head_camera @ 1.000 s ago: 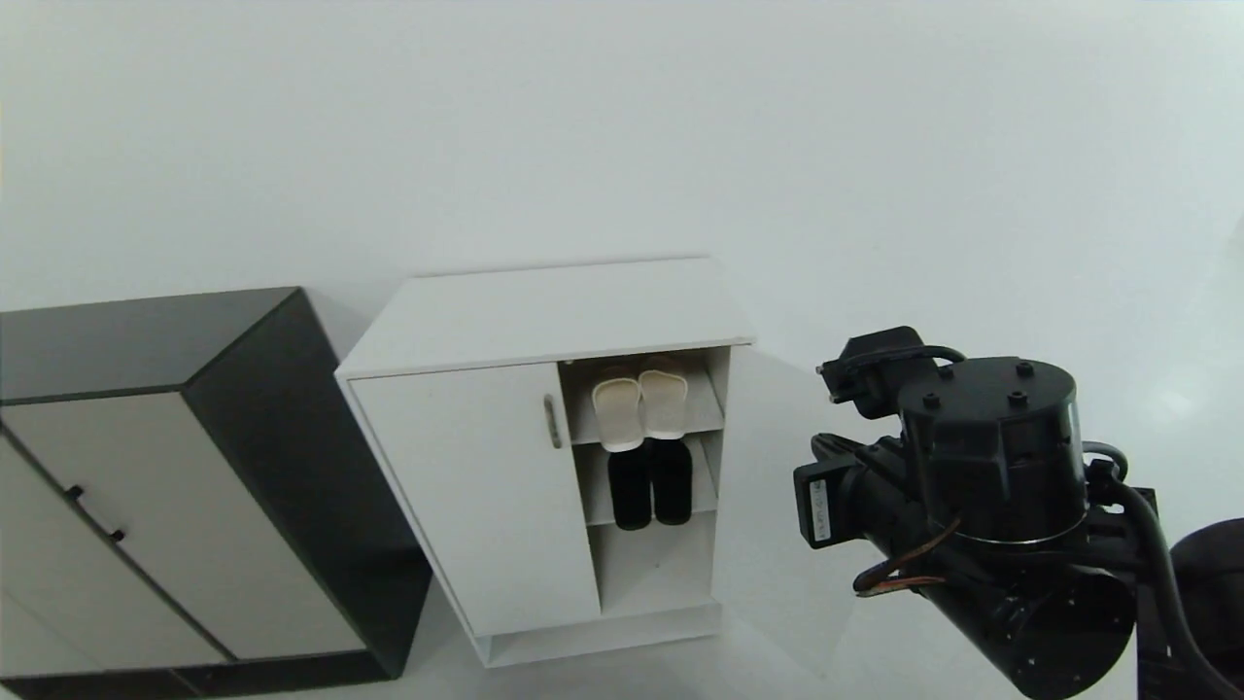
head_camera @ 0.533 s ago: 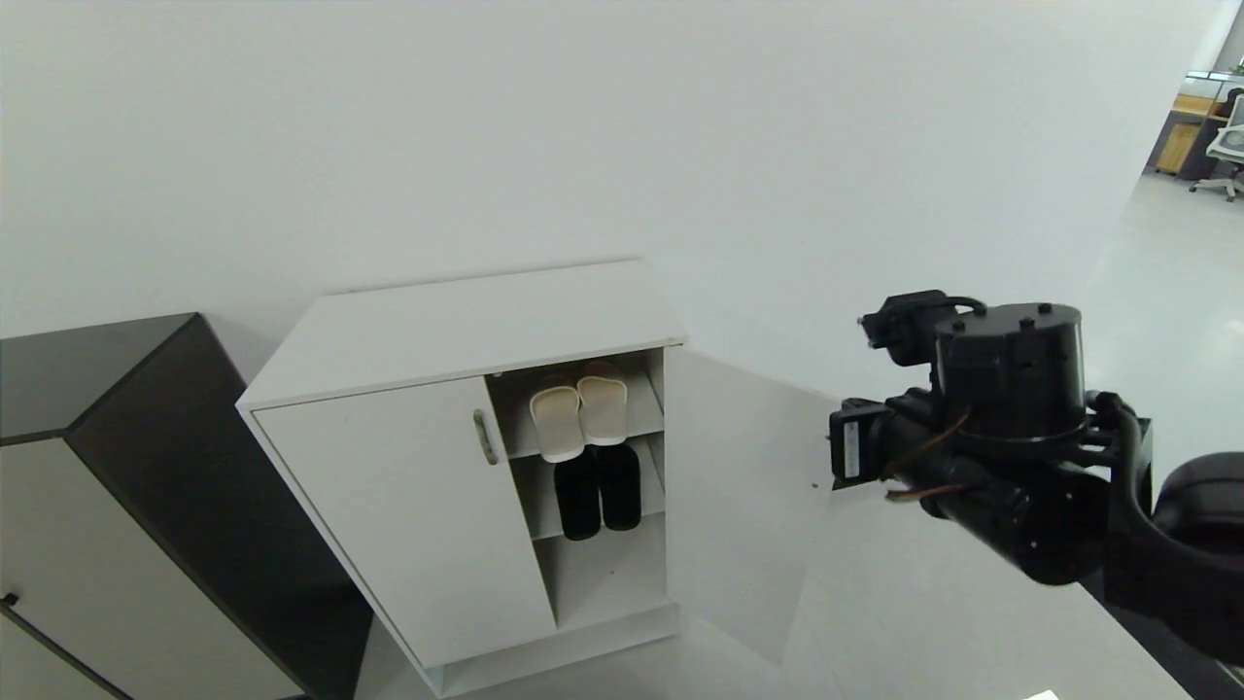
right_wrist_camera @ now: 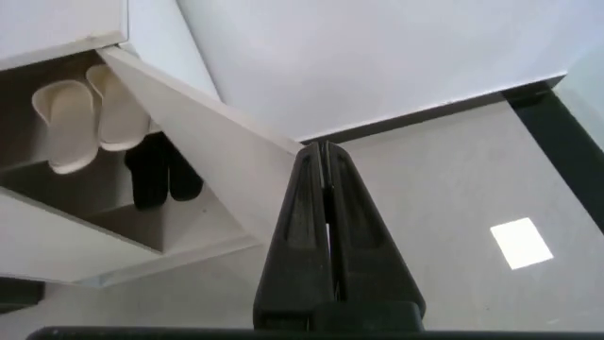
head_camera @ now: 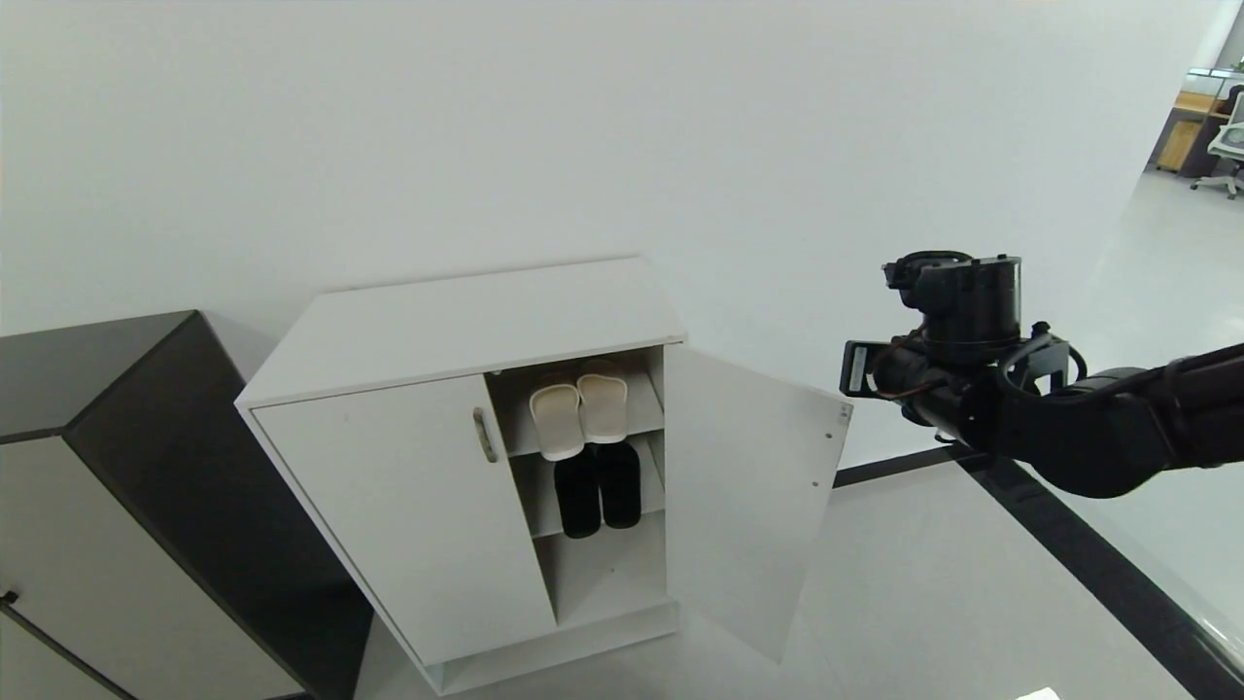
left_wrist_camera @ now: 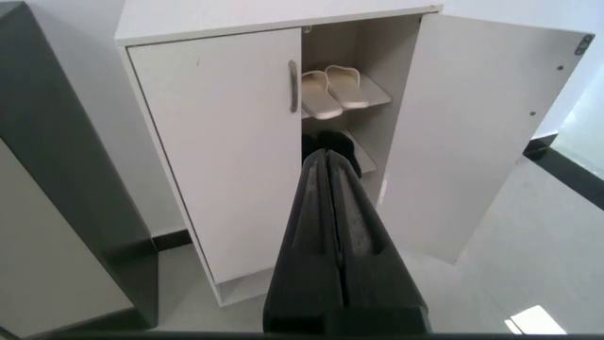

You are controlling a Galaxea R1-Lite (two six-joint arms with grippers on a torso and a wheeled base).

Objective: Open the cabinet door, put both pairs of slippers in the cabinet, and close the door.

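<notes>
The right arm has moved level beside the open door [head_camera: 748, 506], which stands swung wide as before. A dark cabinet [head_camera: 146, 467] sits left of the left gripper [left_wrist_camera: 326, 156], whose fingers are pressed together and point at the white cabinet [head_camera: 466, 321]. Ahead of them on the shelves lie the white slippers [head_camera: 581, 413], with the black slippers [head_camera: 598, 491] below. The right gripper [right_wrist_camera: 327, 149], fingers together, hangs near the door's free edge. Bare floor [head_camera: 923, 583] spreads beyond.
</notes>
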